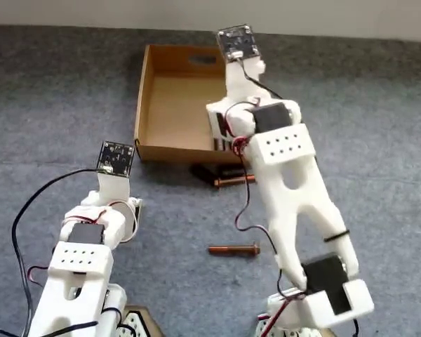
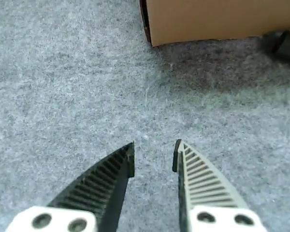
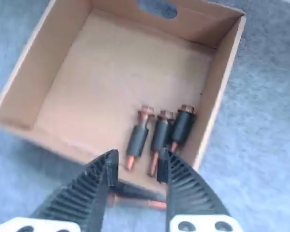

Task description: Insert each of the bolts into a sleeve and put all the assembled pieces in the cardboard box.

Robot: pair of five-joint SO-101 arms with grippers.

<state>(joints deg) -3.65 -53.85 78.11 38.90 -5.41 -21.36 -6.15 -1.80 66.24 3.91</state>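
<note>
The cardboard box (image 3: 24, 92) holds three assembled pieces, each a copper bolt in a black sleeve (image 3: 137, 137), lying side by side near one wall. My right gripper (image 3: 137, 157) hangs open and empty over the box's near wall. Just outside that wall lie a loose bolt (image 1: 233, 181) and a black sleeve (image 1: 205, 170). Another bare bolt (image 1: 234, 248) rests on the carpet nearer the arm bases. My left gripper (image 2: 153, 145) is open and empty low over the carpet, short of the box corner (image 2: 154, 34), with the black sleeve (image 2: 286, 42) off to one side.
Grey carpet (image 1: 365, 140) covers the table. The right arm (image 1: 288, 161) stretches from its base to the box (image 1: 149, 105). The left arm (image 1: 91, 232) stands at the lower left with open carpet around it.
</note>
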